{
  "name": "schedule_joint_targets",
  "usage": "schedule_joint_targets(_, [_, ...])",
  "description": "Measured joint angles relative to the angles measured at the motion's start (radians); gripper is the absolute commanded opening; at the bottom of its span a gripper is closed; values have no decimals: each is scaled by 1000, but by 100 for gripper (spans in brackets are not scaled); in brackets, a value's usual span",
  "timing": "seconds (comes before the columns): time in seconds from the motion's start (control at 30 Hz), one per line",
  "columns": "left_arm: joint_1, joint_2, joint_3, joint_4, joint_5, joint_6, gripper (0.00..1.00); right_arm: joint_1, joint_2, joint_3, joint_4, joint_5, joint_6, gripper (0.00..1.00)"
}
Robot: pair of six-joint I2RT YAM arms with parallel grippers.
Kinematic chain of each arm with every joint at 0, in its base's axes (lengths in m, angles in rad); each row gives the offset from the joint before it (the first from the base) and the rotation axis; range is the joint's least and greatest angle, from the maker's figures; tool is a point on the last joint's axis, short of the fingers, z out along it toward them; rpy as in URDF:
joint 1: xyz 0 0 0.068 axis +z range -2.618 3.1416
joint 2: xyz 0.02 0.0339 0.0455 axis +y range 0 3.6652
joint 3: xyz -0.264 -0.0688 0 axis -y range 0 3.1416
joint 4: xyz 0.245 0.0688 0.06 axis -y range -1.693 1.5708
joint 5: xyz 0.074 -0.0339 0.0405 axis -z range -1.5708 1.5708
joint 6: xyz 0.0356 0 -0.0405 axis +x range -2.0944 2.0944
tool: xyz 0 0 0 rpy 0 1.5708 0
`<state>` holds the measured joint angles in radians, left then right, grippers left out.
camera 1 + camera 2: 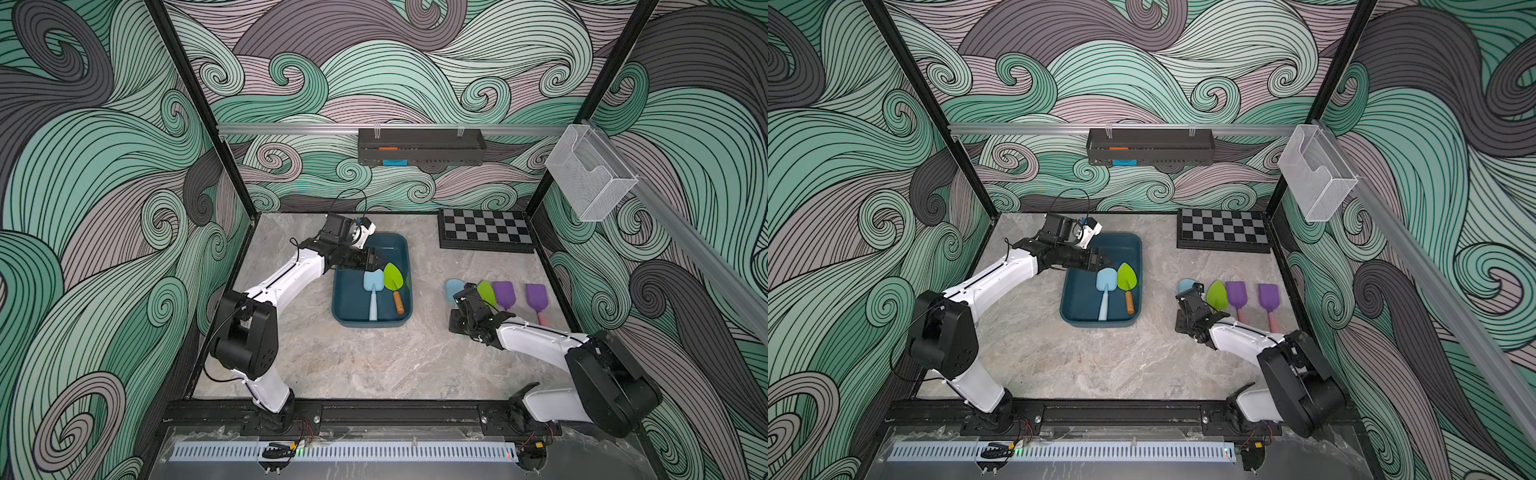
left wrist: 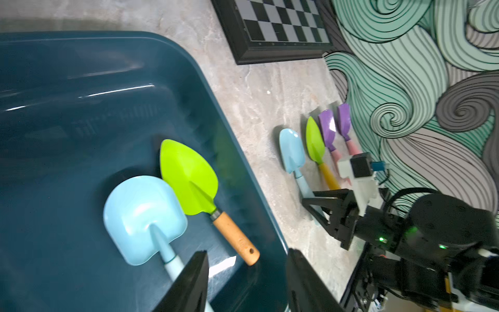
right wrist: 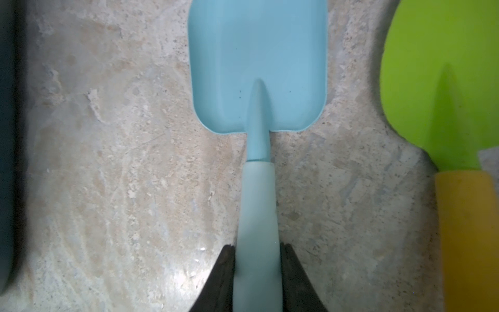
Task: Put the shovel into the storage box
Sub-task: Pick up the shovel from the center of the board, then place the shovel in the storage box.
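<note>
Right gripper (image 3: 256,272) is clamped on the handle of the pale blue shovel (image 3: 258,67), a finger pressed to each side. Shovel lies on the marbled tabletop (image 1: 332,365), blade toward the back wall, at the end of a row nearest the box. Just beside it is the yellow-handled green shovel (image 1: 486,292), then a purple shovel (image 1: 504,294) and a second purple shovel (image 1: 536,296).

Storage box (image 1: 349,299) sits well apart, to the robot's left of that row. Inside, side by side, are the boxed blue shovel (image 1: 372,282) and the wooden-handled green shovel (image 1: 392,278).

Left gripper (image 2: 247,255) hovers over the box behind those two blades, jaws apart, nothing between them.

Chessboard (image 1: 486,230) is at the back right. Black tray (image 1: 419,147) hangs on the back rail, wire basket (image 1: 590,183) on the right rail.
</note>
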<state>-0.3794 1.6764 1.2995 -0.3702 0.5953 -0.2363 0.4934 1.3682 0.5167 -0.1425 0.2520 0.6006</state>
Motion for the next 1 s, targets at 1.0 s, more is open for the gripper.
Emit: schedule_joint_targets(1.0, [-150,101,-48,320,72,-225,29,308,-172,258,-115,8,-161,0])
